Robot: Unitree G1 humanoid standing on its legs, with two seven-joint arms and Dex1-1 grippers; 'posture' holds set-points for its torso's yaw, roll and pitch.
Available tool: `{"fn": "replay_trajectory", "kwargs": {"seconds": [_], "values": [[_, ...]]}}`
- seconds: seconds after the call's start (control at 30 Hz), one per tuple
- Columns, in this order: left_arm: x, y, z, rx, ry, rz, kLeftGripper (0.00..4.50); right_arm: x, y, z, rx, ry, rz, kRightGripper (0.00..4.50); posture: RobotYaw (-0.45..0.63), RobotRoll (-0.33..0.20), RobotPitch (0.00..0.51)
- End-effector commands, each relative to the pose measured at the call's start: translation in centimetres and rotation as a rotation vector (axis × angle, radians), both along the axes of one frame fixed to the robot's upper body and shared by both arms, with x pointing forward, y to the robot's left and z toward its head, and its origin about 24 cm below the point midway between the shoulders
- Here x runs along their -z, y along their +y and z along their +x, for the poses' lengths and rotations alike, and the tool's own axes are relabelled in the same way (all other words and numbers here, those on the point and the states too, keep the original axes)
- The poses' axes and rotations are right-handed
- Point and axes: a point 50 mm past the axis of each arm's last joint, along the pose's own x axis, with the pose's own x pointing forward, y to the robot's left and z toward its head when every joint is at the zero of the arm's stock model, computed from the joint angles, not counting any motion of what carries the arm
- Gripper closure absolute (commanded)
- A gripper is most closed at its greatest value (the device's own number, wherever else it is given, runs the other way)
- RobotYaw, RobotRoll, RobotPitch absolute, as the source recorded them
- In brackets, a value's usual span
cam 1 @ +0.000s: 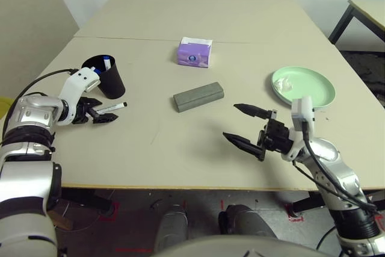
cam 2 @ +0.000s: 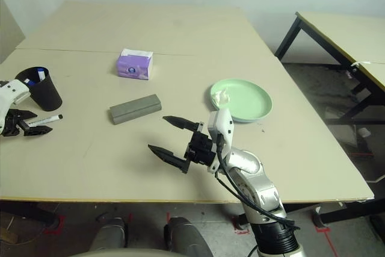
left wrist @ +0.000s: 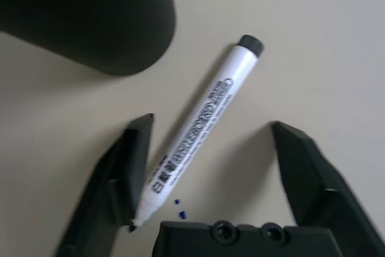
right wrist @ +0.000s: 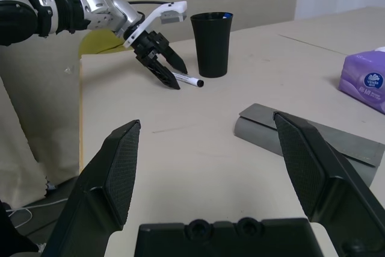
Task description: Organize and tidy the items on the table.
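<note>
While the right hand (cam 1: 245,125) waits open, the black-capped marker (left wrist: 195,124) is straddled by the open left hand (cam 1: 101,112)
Fingers must be closed on it, then it is lifted into the black cup (cam 1: 106,76) on the bench (cam 1: 180,148)

Purple tissue box (cam 1: 194,52), grey case (cam 1: 198,97), pale green plate (cam 1: 302,86), seemingly plain.
</note>
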Motion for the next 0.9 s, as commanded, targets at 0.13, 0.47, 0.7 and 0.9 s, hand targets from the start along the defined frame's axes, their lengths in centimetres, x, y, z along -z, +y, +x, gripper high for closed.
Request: {"fn": "replay_trajectory", "kwargs": {"seconds": [0.13,0.47,0.7,0.9], "values": [[0.6,-0.2,0.0,-0.004,0.013,-0.015,2.75,-0.5,0.2,-0.1,0.003,-0.016,0.002,0.00,-0.10,0.000,0.077],[-0.5,0.0,0.1,-0.007,-0.020,-0.043,4.20,-1.4,0.2,0.6,0.006,-0.050,0.007,0.00,-0.09,0.000,0.065],[-0.7,-0.2,-1.3,0.114,0.003,-0.094,4.20,-0.6,-0.1,0.4,0.009,-0.028,-0.002,0.00,-0.08,0.000,0.064],[-0.9,-1.0,-3.0,0.298,0.019,-0.079,4.20,0.2,-0.2,0.4,0.022,0.000,0.004,0.00,-0.06,0.000,0.060]]}}
